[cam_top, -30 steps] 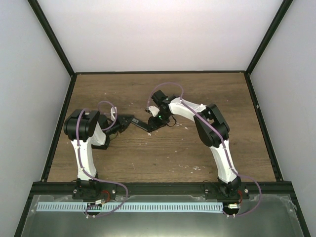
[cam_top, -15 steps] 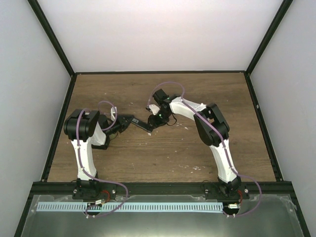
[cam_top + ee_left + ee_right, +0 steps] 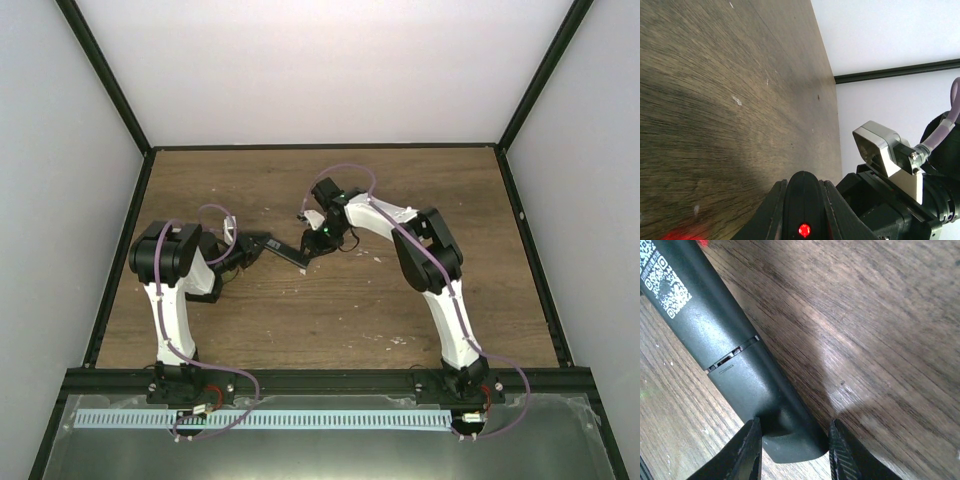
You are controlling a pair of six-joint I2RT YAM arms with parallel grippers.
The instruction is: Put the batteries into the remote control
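Spanning the gap between the two arms near the middle of the wooden surface point(image 3: 350, 300), the remote control point(image 3: 278, 248) runs slantwise, and each arm has one end of it. The left fingers point(image 3: 243, 250) are at its left end and the right fingers point(image 3: 310, 250) at its right end, which is the nearer end.

From the left wrist, the remote control point(image 3: 802, 200) shows end-on as a slim black rounded tip with a small red light point(image 3: 803, 230) in it. It is wedged between the left fingers point(image 3: 774, 212), which are drawn in narrow and pressed against both of its sides.

From the right wrist, the remote control point(image 3: 715, 335) shows its plain black back. A white label point(image 3: 662, 280) with printed code squares sits toward the far end, and a seam point(image 3: 732, 354) crosses the body partway along. Its rounded end sits between the right fingers point(image 3: 747, 452). One finger tip is against each long edge, and both appear to touch the plastic, so the right fingers are holding that end.

It is not clear whether the remote control rests on the surface or hangs just above it.
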